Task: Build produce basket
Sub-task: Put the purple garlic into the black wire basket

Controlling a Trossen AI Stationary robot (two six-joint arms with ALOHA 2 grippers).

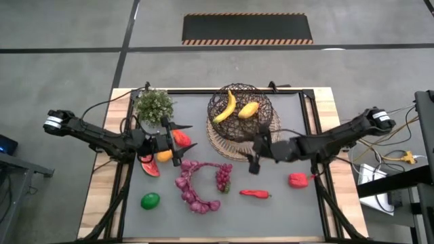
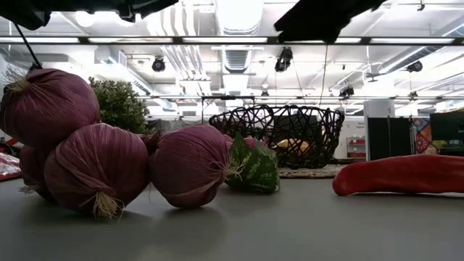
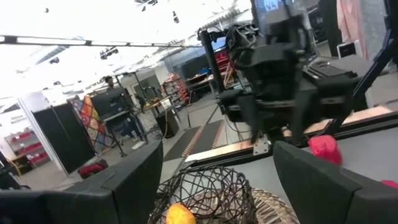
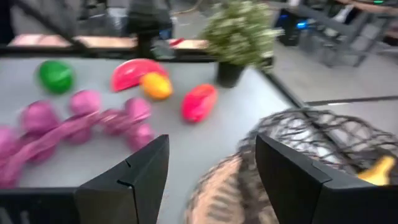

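Basket (image 1: pixel 242 110) holds banana (image 1: pixel 226 107) and mango (image 1: pixel 248 109); my left gripper (image 1: pixel 184 136) and right gripper (image 1: pixel 255 161) hover spread, empty, ready for more.

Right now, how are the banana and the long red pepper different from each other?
The banana is yellow and curved; the long red pepper is red and nearly straight. The banana lies inside the basket, leaning against its wall, while the pepper lies flat on the grey table, outside it. Both are slim, elongated produce pieces, and neither gripper holds either.
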